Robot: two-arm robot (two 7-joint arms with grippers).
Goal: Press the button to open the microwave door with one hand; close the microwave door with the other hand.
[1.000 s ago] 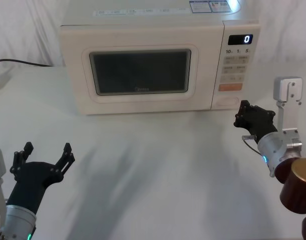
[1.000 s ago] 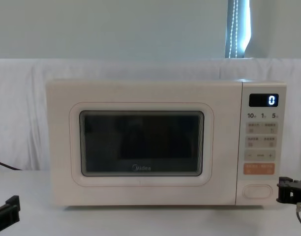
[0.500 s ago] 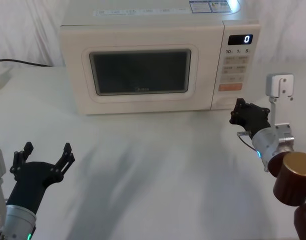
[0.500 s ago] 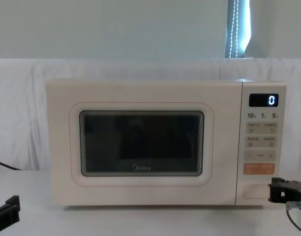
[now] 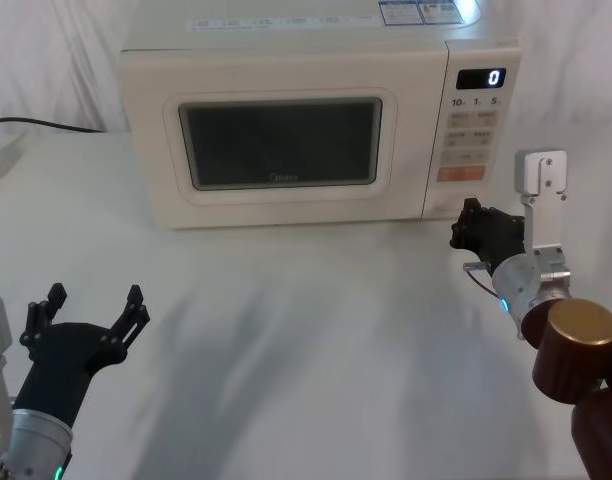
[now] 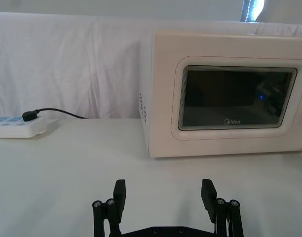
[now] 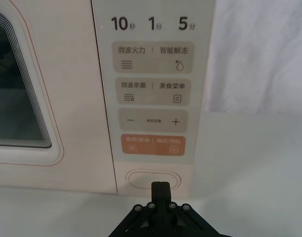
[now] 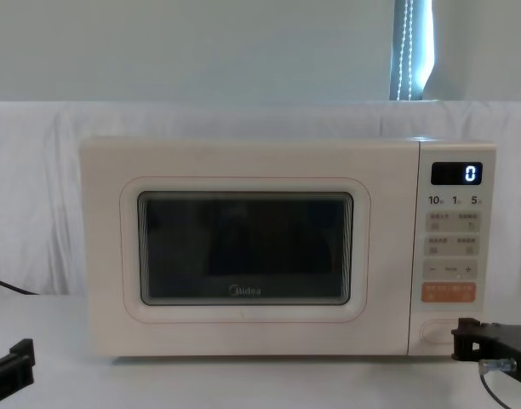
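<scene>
Microwave (image 5: 286, 120) stood at the back of the white cloth-covered table (image 5: 316, 350), cream and boxy with rounded corners; its door (image 5: 276, 140) sat flush and shut, the dark rounded window giving no view of the inside; in the left wrist view the right end of the oven was cut off by the frame edge. Button (image 7: 153, 178), a plain cream oblong, lay at the foot of the control strip, just below the orange key (image 7: 153, 144); in the chest view the right gripper (image 8: 458, 338) hid part of it, and in the head view it was hard to make out behind the black fingers. Right gripper (image 7: 160, 186) had its ridged fingers pressed together into one narrow tip, aimed at the button's lower rim; whether the tip touched the button could not be told. Silver wrist (image 5: 526, 280) with a blue light and a dark red arm link (image 5: 576, 350) trailed behind it toward the table's right edge. Left gripper (image 5: 91, 310) hung low at the near left, well apart from the oven, fingers spread wide; its arm ran off the lower frame edge. Bare cloth lay open between it and the door; a black cable (image 6: 62, 114) ran from a white power strip (image 6: 18, 127) at the far left.
</scene>
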